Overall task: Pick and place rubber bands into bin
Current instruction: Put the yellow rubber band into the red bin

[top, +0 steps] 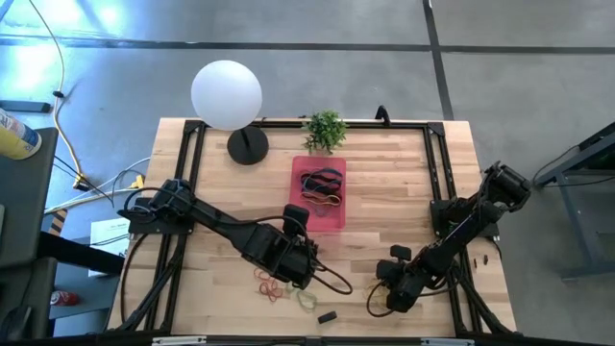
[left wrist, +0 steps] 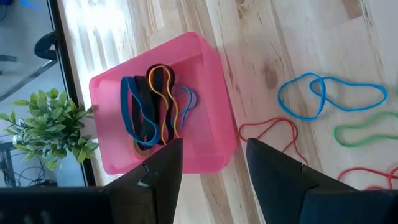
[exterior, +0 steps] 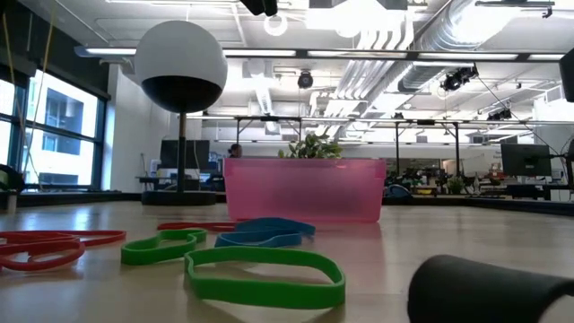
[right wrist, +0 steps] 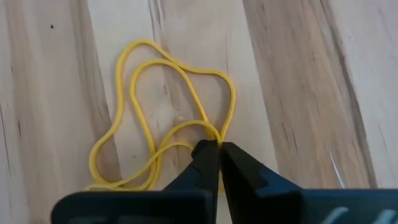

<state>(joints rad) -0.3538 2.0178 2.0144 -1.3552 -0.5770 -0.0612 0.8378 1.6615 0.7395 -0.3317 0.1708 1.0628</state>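
Bin (left wrist: 205,93), pink and shallow, lies just ahead of the left gripper (left wrist: 211,163), whose fingers stand partly open and empty; inside it sit blue, black, orange and yellow rubber bands (left wrist: 155,102). Blue, red and green loose bands (left wrist: 329,96) lie on the table (left wrist: 280,37) beside those fingers. The right gripper (right wrist: 214,149) pinches a yellow band (right wrist: 168,118) between closed tips. A potted plant (left wrist: 46,127) stands beyond the bin.

Two dark jointed arms; tapered black fingers (right wrist: 208,163)

The wooden table (top: 404,192) carries the bin (top: 318,194), loose rubber bands (top: 274,285) — plus a lamp (top: 247,146).
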